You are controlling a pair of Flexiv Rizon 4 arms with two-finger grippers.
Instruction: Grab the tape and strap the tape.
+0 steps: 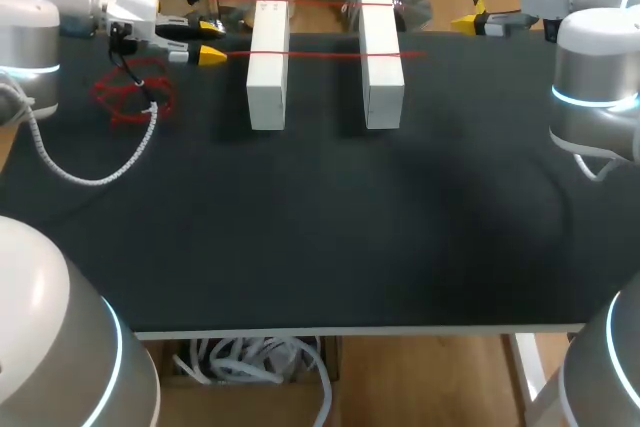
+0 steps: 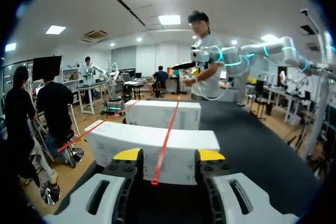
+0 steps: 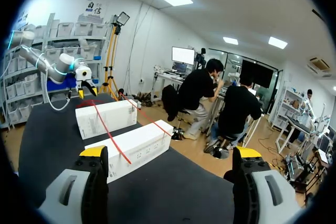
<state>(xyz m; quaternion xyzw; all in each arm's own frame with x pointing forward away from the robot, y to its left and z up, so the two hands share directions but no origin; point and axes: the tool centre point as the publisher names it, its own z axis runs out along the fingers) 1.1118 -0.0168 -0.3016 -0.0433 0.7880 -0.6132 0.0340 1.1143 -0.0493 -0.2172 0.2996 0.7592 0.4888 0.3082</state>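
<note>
From where I stand, two long white boxes sit side by side near the far edge of the tabletop (image 1: 320,237), the left white box (image 1: 268,67) and the right white box (image 1: 381,62) lying parallel with a gap between them. They look placed that way so that a strap can bridge both at once. The red tape (image 1: 320,53) does just that: it lies taut across the tops of both boxes, square to their length. Its left end runs out towards the left claw (image 1: 212,40), which hangs by the far left corner and points along the tape. In the left wrist view that end lies in the gap between the yellow tips, touching neither finger, so this claw is released and, I would judge, lined up to close on the end and draw the strap tight. A second red strand (image 1: 320,2) crosses the boxes' far ends. A loose red tangle (image 1: 130,97) lies on the cloth just beside the left arm's wrist, probably slack length of the same tape. The right claw (image 1: 470,19) waits at the far right corner, well apart from the boxes and facing them. Its fingers are spread wide with nothing between them, presumably ready to take the tape's other end, which stops just past the right box. A coiled white cable (image 1: 90,172) lies in a box below the near edge.
</note>
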